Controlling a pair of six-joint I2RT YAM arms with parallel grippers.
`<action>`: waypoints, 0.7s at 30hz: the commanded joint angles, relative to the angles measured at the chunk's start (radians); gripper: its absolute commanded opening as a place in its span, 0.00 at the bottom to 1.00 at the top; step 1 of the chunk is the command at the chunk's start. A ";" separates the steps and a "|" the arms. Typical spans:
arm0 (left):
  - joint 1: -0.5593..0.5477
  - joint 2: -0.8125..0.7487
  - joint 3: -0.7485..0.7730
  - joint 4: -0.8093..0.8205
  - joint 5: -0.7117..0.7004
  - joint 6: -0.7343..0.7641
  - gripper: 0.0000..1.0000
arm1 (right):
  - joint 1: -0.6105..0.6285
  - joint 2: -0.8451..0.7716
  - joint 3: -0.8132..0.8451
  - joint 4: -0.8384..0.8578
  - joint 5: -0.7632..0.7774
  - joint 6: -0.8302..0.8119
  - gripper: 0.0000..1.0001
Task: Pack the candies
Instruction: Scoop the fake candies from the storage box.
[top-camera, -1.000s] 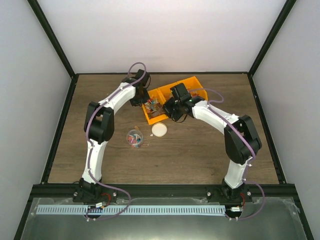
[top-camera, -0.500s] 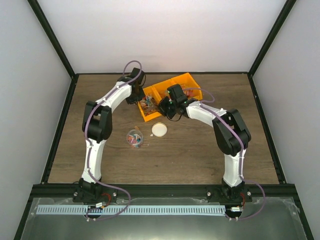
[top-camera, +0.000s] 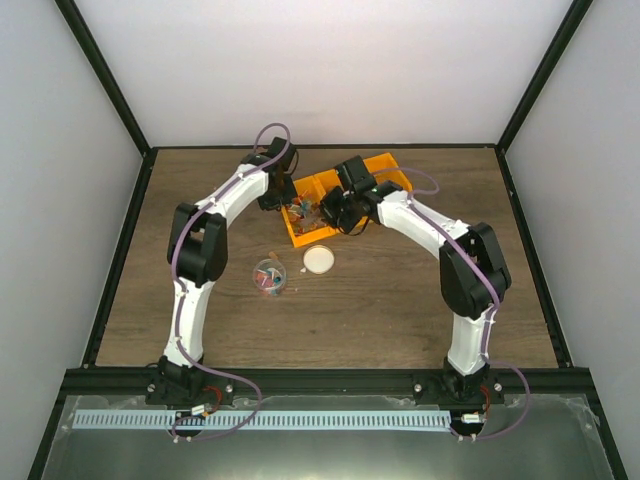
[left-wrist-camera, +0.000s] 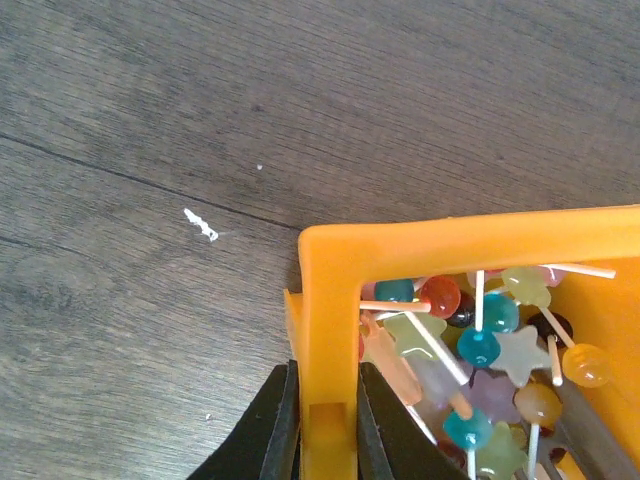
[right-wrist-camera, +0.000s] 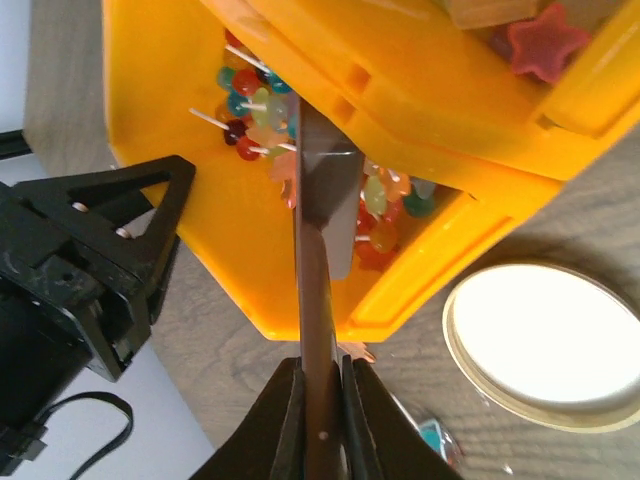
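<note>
**Left gripper on the orange bin, candies heaped in its near compartment**

From above, I see a small clear jar (top-camera: 268, 277) standing open on the table at the left, with a few coloured candies inside. Its round cream lid (top-camera: 319, 260) lies flat just to the right, apart from it.

The left gripper (left-wrist-camera: 325, 405) is pinched narrow on the corner wall of the orange bin (left-wrist-camera: 450, 235). Inside that corner lie most of the candies (left-wrist-camera: 478, 348): teal, red, orange and pale balls and stars on thin white sticks, piled loosely.

The right gripper (right-wrist-camera: 318, 385) is clamped tight on the handle of a brown scoop (right-wrist-camera: 322, 180), whose blade reaches over the bin's rim into the pile. A red star (right-wrist-camera: 545, 40) sits in the next compartment.

From above, the arms cover much of the bin. The far compartments are cut off in both wrist views, so I cannot make out their contents.
</note>
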 joint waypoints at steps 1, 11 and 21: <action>0.013 0.044 -0.011 -0.093 0.030 0.054 0.04 | -0.016 -0.029 0.060 -0.293 0.106 0.038 0.01; 0.011 0.042 -0.025 -0.085 0.071 0.077 0.04 | 0.004 0.170 0.042 -0.157 0.071 -0.023 0.01; 0.003 0.033 -0.031 -0.080 0.086 0.092 0.04 | -0.005 0.063 -0.322 0.484 -0.044 -0.032 0.01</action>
